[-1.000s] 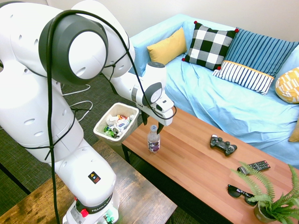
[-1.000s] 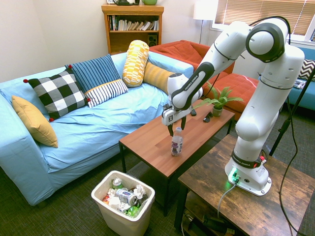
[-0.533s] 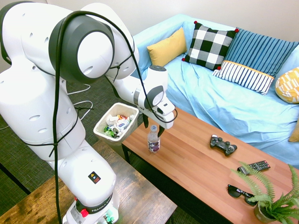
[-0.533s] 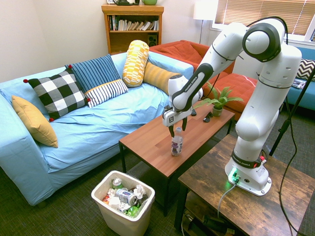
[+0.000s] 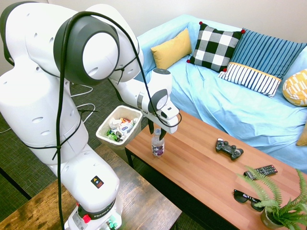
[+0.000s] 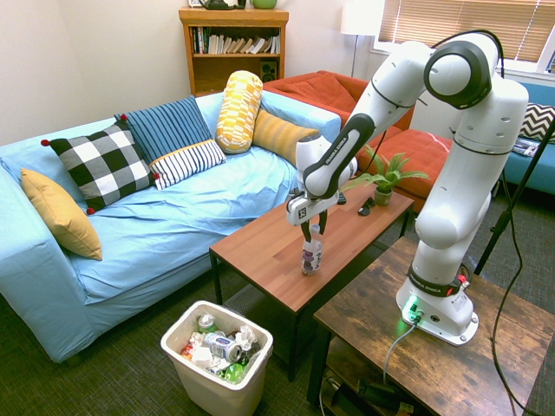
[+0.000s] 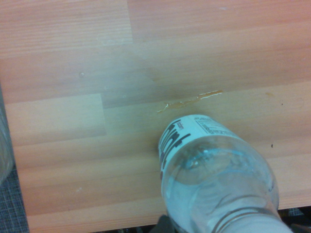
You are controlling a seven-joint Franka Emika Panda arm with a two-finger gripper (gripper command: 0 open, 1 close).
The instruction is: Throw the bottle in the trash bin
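The bottle [image 5: 157, 145] [image 6: 311, 256], clear with a dark label band, stands upright near the end of the wooden coffee table [image 5: 201, 167] [image 6: 260, 247]. My gripper [image 5: 158, 132] [image 6: 310, 231] hangs straight over it, open, with one finger on either side of the bottle's cap and neck. Whether they touch it I cannot tell. From the wrist view the bottle [image 7: 214, 184] looms close against the tabletop. The off-white trash bin [image 5: 102, 135] [image 6: 208, 392] sits on the floor just off that table end, with cans and wrappers inside.
Further along the table lie a game controller [image 5: 229, 148], a remote [image 5: 260, 170], sunglasses [image 5: 248, 198] and a potted fern [image 5: 280, 211]. A blue sofa [image 5: 225, 100] with cushions runs behind the table. A darker wooden table [image 6: 434, 355] bears the arm.
The gripper has sunk a little over the bottle, and its fingers have drawn closer together around the cap. The bottle has not moved.
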